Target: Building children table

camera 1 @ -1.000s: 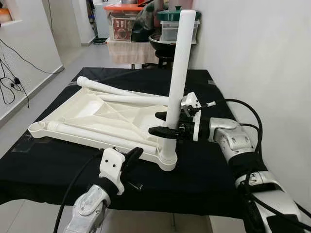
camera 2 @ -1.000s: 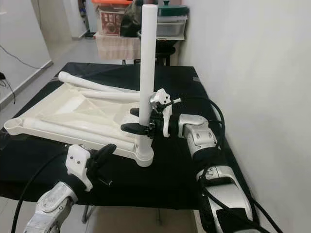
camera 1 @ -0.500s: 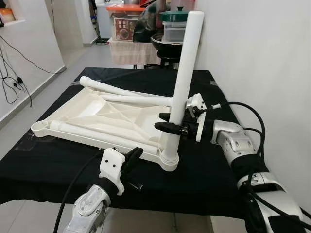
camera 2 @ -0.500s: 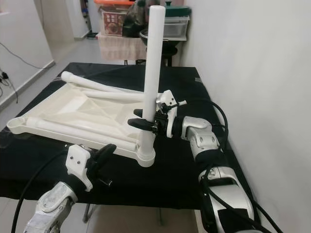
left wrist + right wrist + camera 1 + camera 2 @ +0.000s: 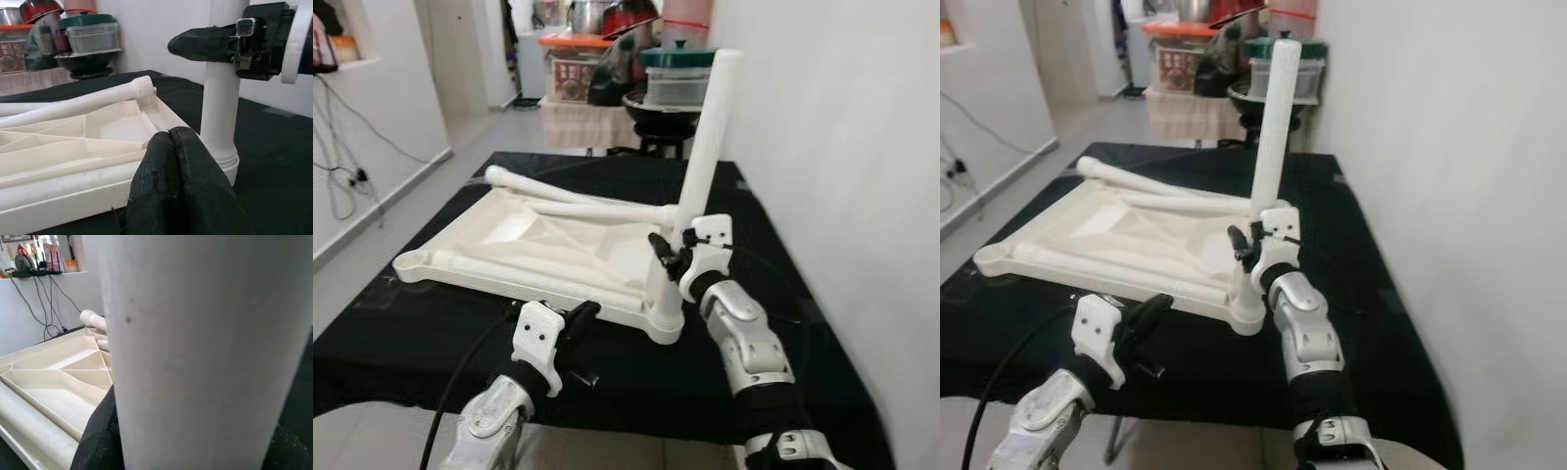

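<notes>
Leaning now, our upright leg (image 5: pixel 705 147) tilts toward the wall.
Our right gripper (image 5: pixel 668 257) grasps it above the tabletop's (image 5: pixel 538 245) near corner socket; our left gripper (image 5: pixel 171 196) hovers clenched, so seating continues.

White tabletop (image 5: pixel 538 250) upside down, one leg (image 5: pixel 703 162) upright in corner, slightly tilted

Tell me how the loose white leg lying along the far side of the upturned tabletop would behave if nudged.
The loose leg is a round, smooth tube, so it would probably roll. It lies against the tabletop, whose ribs may stop it that way. It looks like stiff hollow plastic, likely light. The right gripper holds the upright leg.
</notes>
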Available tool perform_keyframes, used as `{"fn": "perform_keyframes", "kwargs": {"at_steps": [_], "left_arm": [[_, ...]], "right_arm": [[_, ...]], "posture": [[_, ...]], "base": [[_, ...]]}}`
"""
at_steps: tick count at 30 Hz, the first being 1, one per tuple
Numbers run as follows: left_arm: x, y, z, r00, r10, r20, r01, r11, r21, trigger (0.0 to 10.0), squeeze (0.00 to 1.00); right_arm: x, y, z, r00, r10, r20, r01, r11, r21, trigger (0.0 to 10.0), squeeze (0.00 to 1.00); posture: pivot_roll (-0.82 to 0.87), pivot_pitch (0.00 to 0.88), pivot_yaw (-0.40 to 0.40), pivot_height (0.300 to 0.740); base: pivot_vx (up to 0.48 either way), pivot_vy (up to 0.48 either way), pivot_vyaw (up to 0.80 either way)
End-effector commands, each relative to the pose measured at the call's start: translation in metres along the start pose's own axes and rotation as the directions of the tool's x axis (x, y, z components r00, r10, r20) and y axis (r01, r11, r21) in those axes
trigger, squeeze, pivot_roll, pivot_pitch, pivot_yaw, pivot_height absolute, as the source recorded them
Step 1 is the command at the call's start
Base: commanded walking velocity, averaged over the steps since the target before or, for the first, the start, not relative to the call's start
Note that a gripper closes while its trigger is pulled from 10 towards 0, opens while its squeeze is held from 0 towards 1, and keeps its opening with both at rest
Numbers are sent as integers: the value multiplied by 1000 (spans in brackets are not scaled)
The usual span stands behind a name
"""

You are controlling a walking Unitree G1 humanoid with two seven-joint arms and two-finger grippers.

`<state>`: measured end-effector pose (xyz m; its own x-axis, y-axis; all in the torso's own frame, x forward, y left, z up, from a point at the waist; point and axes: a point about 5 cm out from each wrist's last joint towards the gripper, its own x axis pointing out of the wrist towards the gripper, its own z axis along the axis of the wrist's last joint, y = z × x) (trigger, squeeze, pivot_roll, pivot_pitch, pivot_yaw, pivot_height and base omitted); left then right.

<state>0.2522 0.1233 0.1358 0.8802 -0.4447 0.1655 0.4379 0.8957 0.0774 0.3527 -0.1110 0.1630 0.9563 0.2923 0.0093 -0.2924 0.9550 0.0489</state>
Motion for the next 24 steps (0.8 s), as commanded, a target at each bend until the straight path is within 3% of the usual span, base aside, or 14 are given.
{"fn": "perform_keyframes", "kwargs": {"at_steps": [1,2,3,5,6,7,8,10,11,13,15,16,18,24], "left_arm": [[0,0,-2,1000,10,-7,-10,1000,11,10000,0],[0,0,-2,1000,11,-6,-11,1000,11,10000,0],[1,0,-2,1000,9,-6,-9,1000,10,10000,0],[1,0,-1,1000,7,-7,-7,1000,10,10000,0],[1,0,-1,1000,5,-7,-5,1000,8,10000,0],[1,0,-1,1000,4,-7,-4,1000,8,10000,0],[1,0,-1,1000,2,-8,-2,1000,7,10000,0],[1,0,-1,1000,2,-8,-2,1000,7,10000,0],[1,0,-1,1000,0,-8,0,1000,6,10000,0],[1,0,-1,1000,0,-8,0,1000,6,10000,0],[1,-1,0,1000,-3,-7,3,1000,4,10000,0],[1,-2,0,1000,-3,-5,3,1000,3,10000,0],[1,-2,1,1000,-1,-3,1,1000,4,10000,0],[-1,-3,2,1000,2,-2,-2,1000,9,10000,0]], "right_arm": [[-10,-6,-30,989,-62,-138,63,998,8,0,0],[-12,-4,-30,985,-72,-157,77,997,25,0,0],[-12,-4,-29,983,-78,-167,84,996,31,2863,0],[-12,-3,-29,982,-81,-173,88,996,32,2863,0],[-11,0,-25,987,-19,-161,26,999,38,10000,0],[-9,2,-23,988,28,-149,-22,999,41,10000,0],[-6,7,-18,981,150,-125,-145,988,54,10000,1000],[-6,7,-18,981,150,-125,-145,988,54,10000,1000],[-4,10,-11,961,264,-84,-260,964,55,10000,1000],[-4,10,-11,961,264,-84,-260,964,55,10000,1000],[0,7,2,879,473,-56,-473,881,7,10000,1000],[1,4,6,821,567,-75,-570,821,-30,10000,0],[2,-1,9,740,661,-124,-670,740,-52,10000,0],[4,-5,10,612,764,-203,-782,623,-11,10000,0]], "posture": [[-7,0,-44,740],[-9,0,-44,740],[-11,0,-39,740],[-8,0,-37,740],[-6,0,-31,740],[-6,0,-31,740],[-3,0,-30,740],[-3,0,-30,740],[-3,0,-31,740],[-3,0,-31,740],[3,0,-39,740],[5,0,-43,740],[16,0,-51,740],[30,0,-54,740]], "base": [[0,0,0],[0,0,0],[0,0,0],[0,0,0],[0,0,0],[0,0,0],[0,0,0],[0,0,0],[0,0,0],[0,0,0],[0,0,0],[0,0,0],[0,0,0],[0,0,0]]}}
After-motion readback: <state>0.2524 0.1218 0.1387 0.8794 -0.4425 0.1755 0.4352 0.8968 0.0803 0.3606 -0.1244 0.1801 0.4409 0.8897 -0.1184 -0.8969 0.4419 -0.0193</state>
